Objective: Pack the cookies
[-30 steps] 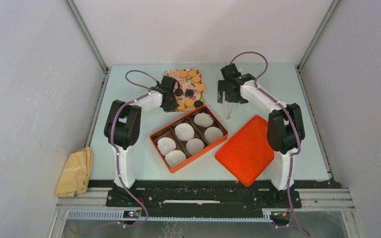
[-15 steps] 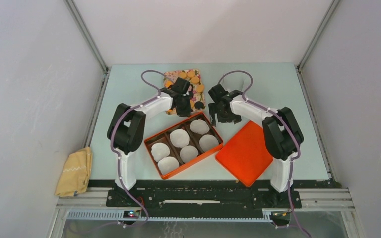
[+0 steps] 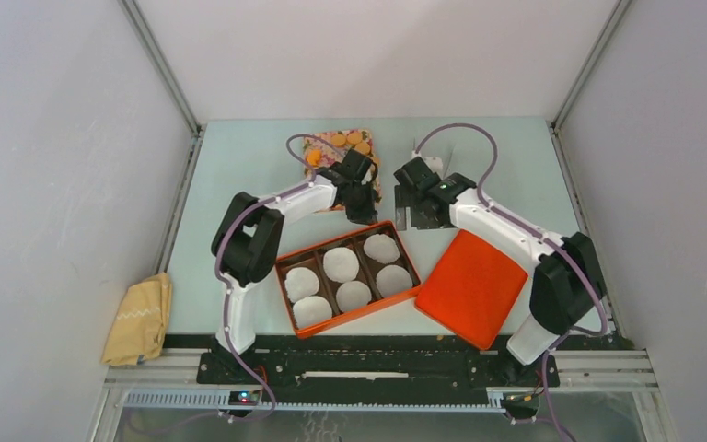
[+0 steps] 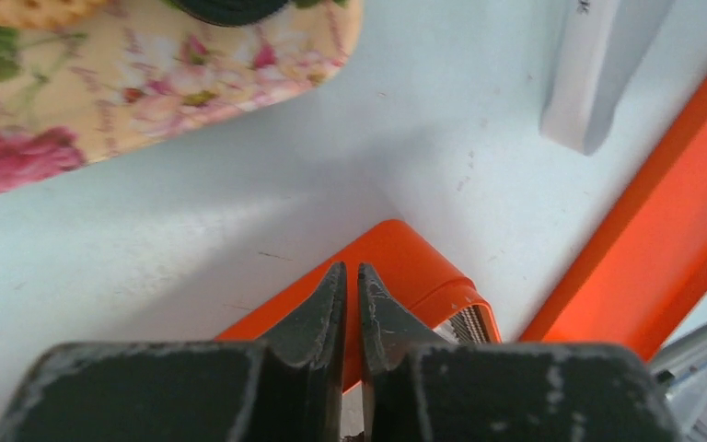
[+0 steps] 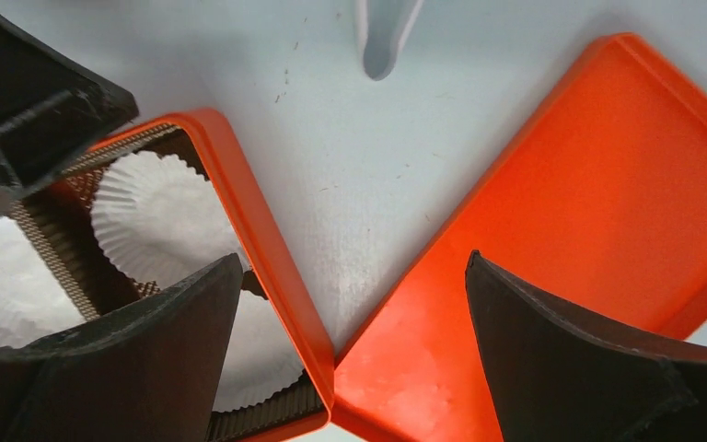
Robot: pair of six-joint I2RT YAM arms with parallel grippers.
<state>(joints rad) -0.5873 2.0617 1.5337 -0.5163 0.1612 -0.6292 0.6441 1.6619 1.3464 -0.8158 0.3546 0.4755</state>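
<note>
Orange-tan cookies (image 3: 356,138) lie on a floral board (image 3: 331,145) at the back; my left arm covers much of it. In the left wrist view a black cookie (image 4: 230,9) and the board (image 4: 147,92) show at the top. An orange box (image 3: 287,261) holds several white paper cups (image 3: 341,264). My left gripper (image 3: 365,214) pushes at the box's far corner (image 4: 414,262), its jaws (image 4: 351,269) shut to a thin slit with nothing seen between them. My right gripper (image 3: 412,219) stands wide open (image 5: 353,261) above the spot where the box (image 5: 267,249) meets the orange lid (image 5: 589,212).
The orange lid (image 3: 472,287) lies flat to the right of the box, touching its corner. A white tong-like tool (image 3: 434,164) rests behind the right gripper. A yellow cloth (image 3: 138,318) sits at the near left table edge. Grey walls close in both sides.
My left gripper moved from over the cookie board to the box's far corner. My right arm swung nearer. The box and lid shifted slightly toward the near edge.
</note>
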